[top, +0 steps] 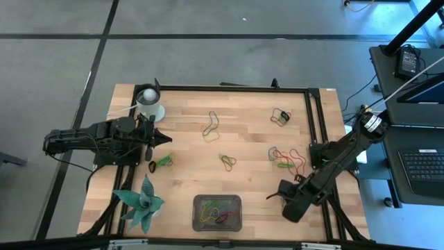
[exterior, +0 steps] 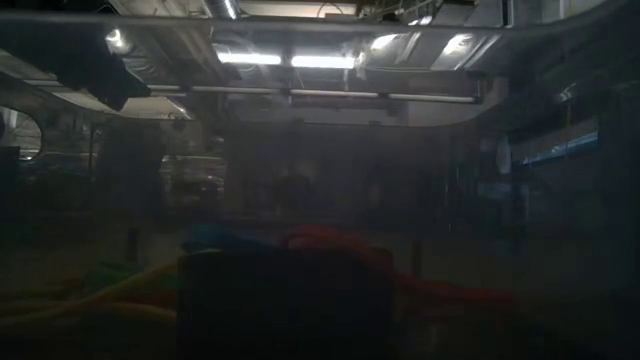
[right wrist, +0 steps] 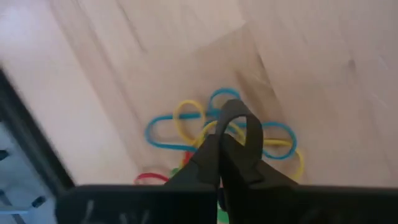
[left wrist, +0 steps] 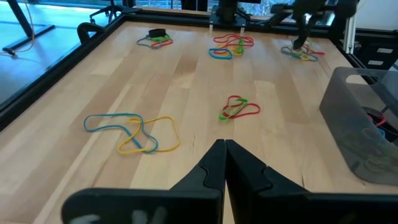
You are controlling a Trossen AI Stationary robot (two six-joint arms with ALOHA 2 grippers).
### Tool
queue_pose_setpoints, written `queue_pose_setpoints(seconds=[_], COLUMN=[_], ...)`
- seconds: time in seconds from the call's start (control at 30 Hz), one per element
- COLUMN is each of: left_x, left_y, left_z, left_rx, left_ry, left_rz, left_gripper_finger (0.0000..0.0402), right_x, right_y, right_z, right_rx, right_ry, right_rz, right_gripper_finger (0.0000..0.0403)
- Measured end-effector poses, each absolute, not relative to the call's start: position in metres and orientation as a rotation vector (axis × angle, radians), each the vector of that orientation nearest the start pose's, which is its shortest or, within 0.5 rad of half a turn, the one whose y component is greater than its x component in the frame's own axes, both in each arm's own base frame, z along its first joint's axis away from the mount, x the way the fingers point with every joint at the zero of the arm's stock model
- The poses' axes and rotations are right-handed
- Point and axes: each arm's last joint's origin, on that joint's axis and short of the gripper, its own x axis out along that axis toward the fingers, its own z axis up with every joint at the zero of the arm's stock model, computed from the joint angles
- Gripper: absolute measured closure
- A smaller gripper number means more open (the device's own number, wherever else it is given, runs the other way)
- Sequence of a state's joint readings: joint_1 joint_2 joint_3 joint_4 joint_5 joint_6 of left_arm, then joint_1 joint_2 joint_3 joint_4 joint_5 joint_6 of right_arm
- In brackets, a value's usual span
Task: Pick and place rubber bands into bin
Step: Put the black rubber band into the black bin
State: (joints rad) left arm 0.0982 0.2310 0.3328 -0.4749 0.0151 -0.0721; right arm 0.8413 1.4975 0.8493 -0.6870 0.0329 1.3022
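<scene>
No readable writing; right pincer (right wrist: 221, 146) grips a dark rubber band (right wrist: 239, 118).

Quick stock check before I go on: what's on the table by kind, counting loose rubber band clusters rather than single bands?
Loose rubber band clusters: 6
Bin, already holding some bands: 1
White cup: 1
Succulent plant: 1
Total: 9

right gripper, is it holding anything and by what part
The right gripper is shut on a black rubber band, pinching the bottom of the loop so the rest stands above its fingertips. The left gripper is shut and holds nothing.
</scene>
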Motion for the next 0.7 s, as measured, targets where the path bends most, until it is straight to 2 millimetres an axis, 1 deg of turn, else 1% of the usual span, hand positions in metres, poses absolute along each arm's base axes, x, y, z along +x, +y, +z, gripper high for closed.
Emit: queue_pose_setpoints(seconds=[0.13,0.27,0.4,0.5,0.6,0.7], left_x=[0.090,0.090,0.090,0.090,0.090,0.090], left_y=[0.008,0.008,0.008,0.008,0.008,0.007], left_z=[0.213,0.213,0.213,0.213,0.213,0.213], left_rx=[-0.086,-0.086,-0.086,-0.086,-0.088,-0.092], left_ry=[0.370,0.370,0.370,0.370,0.370,0.370], left_rz=[0.091,0.091,0.091,0.091,0.080,0.061], left_gripper_finger=[0.0398,0.0398,0.0398,0.0398,0.0398,0.0398], right_x=[0.175,0.179,0.183,0.188,0.191,0.192], right_y=[0.191,0.193,0.192,0.193,0.193,0.192], right_z=[0.193,0.220,0.247,0.265,0.276,0.278], right_rx=[0.461,0.421,0.401,0.384,0.375,0.419], right_ry=[1.364,1.310,1.216,1.096,0.991,0.934], right_rz=[-0.262,-0.316,-0.397,-0.419,-0.437,-0.487], right_gripper_finger=[0.0399,0.0399,0.0401,0.0401,0.0401,0.0401])
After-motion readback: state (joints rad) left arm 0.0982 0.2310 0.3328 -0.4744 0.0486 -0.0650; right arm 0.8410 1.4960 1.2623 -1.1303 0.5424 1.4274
